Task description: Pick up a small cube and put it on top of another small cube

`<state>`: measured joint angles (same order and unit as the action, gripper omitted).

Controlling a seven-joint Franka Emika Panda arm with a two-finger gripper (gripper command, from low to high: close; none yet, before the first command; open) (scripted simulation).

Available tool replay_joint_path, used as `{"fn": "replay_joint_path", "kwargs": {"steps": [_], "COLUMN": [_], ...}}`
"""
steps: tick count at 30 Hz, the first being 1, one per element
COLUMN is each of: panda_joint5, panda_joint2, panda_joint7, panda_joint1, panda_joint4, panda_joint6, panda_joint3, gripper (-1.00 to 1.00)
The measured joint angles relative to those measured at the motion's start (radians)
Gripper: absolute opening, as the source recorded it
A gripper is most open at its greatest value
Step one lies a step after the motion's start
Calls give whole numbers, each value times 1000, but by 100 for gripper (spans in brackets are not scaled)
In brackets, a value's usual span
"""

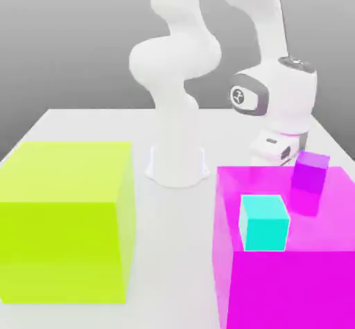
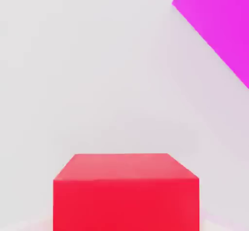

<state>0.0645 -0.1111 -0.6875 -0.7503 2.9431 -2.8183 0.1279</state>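
1. Hanging low behind the big magenta box (image 1: 291, 279), the gripper (image 1: 279, 152) points down from the white arm (image 1: 177, 64), on the exterior view's right
2. Pincer fingers are closed on a red block; on the exterior view the box edge hides the tips
3. Small purple cube (image 1: 310, 172) sits just beside the gripper, at the far edge of the magenta box top, slightly tilted; a purple reflection shows on the box under it
4. Small cyan cube (image 1: 263, 222) shows against the magenta box top, nearer its front edge; can't tell if it rests on the box or in front of it
5. Purple cube and cyan cube are apart, with purple farther back and toward the exterior view's right; purple is not on cyan
6. Big lime box (image 1: 66, 224) stands on the white table (image 1: 173, 251) on the exterior view's left, well apart from the magenta box
7. Arm base stands between the two boxes, farther back
8. Hand view: a red block (image 2: 126, 191) close to the camera, a magenta box corner (image 2: 219, 26), and white table between them
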Motion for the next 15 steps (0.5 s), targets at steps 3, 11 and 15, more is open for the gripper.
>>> {"fn": "replay_joint_path", "kwargs": {"steps": [3, 11, 15], "panda_joint5": [27, 81, 65], "panda_joint2": [-4, 0, 7], "panda_joint7": [44, 112, 89], "panda_joint1": [-34, -42, 31], "panda_joint4": [-103, -391, -535], "panda_joint6": [121, 427, 560], "panda_joint3": [12, -12, -75], "gripper": [-100, -100, -100]}}
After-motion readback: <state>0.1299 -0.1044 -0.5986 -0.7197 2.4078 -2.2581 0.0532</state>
